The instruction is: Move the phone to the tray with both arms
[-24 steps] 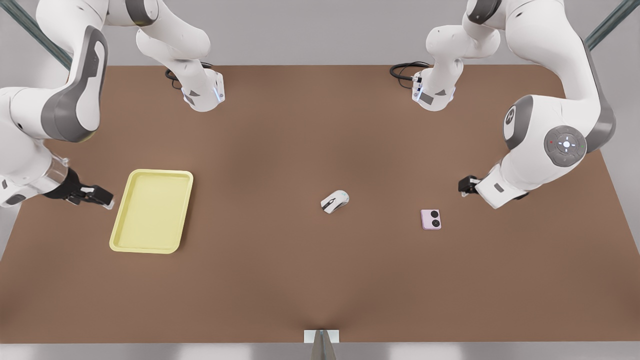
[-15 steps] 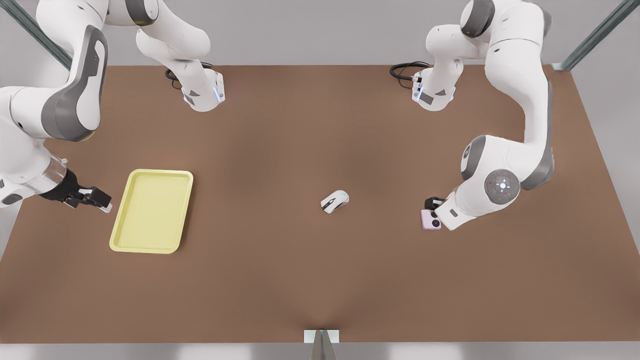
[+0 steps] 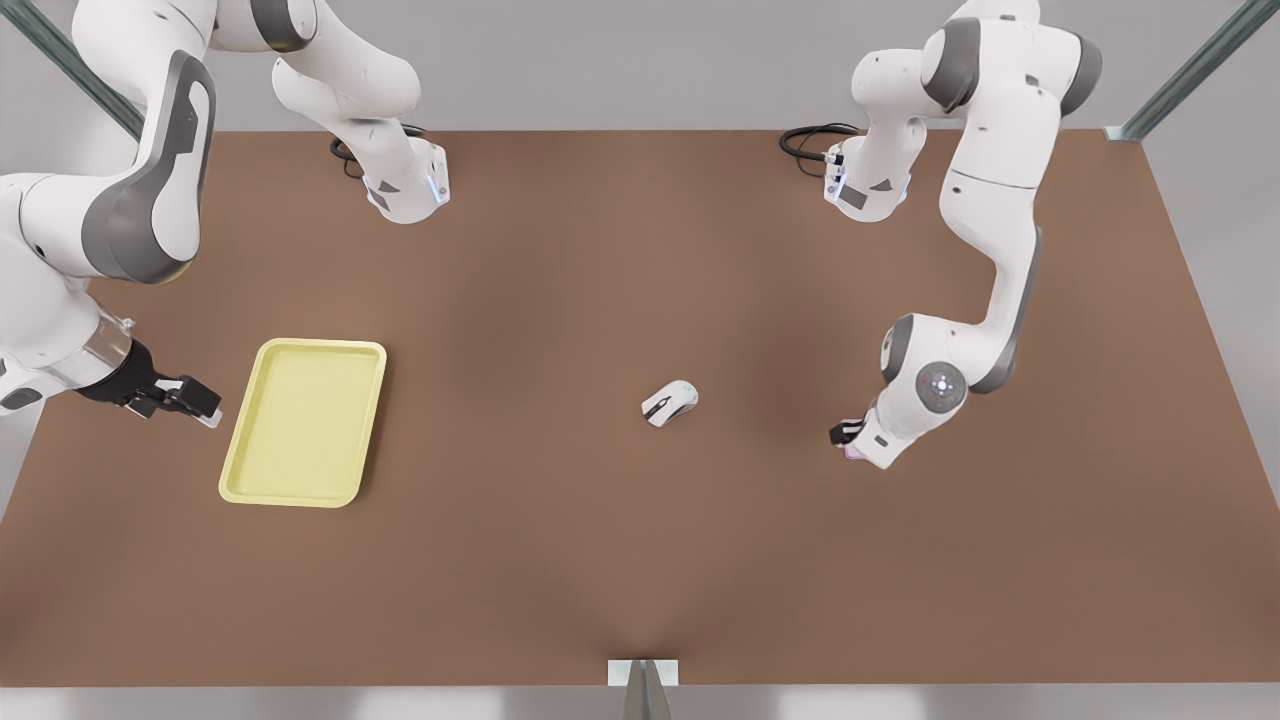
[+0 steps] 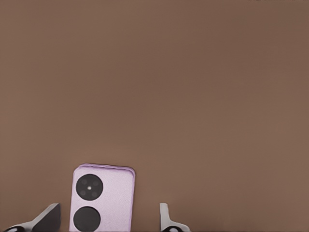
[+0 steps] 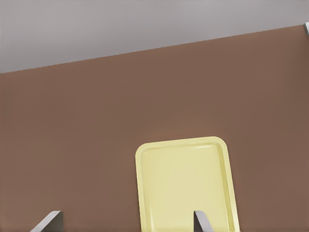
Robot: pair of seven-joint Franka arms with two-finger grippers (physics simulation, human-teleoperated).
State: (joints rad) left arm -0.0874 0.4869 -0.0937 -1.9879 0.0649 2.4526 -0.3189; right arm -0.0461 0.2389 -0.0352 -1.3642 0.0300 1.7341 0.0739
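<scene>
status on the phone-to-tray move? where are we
Done: nothing delivered; the tray holds nothing.
In hand: the left gripper is down over the phone, which lies flat on the table; fingers open either side, no grasp.
Left: grasp, lift, carry past the mouse, likely a handover, and place in the tray. The right gripper waits open beside the tray.
</scene>
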